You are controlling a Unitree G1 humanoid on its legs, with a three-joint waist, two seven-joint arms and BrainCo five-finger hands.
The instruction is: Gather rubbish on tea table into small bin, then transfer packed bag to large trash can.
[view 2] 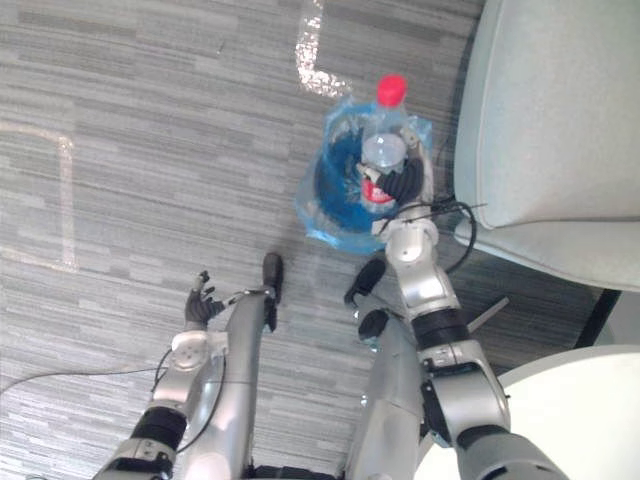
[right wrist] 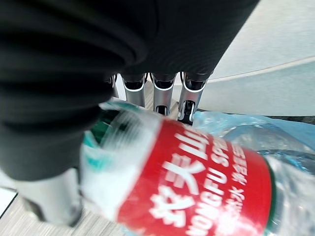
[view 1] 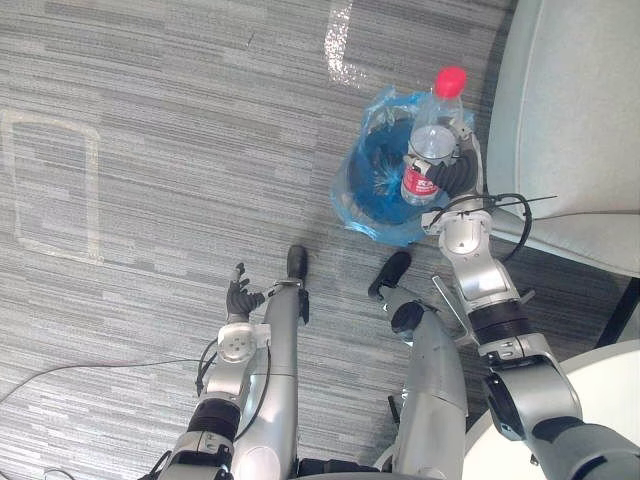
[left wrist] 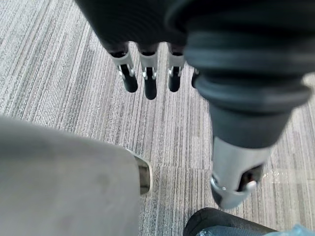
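The clear plastic bottle with a red cap and red label (view 1: 431, 140) sits in the right hand (view 1: 453, 178), whose fingers are curled round its labelled middle, directly above the small bin lined with a blue plastic bag (view 1: 372, 205) on the grey carpet floor (view 1: 150, 100). The bottle looks light, smooth and easily crushed, so a mid-body hold suits it. The pale grey upholstered seat (view 1: 570, 110) crowds the bin's right side. The left hand (view 1: 240, 298) hangs low with fingers straight, holding nothing.
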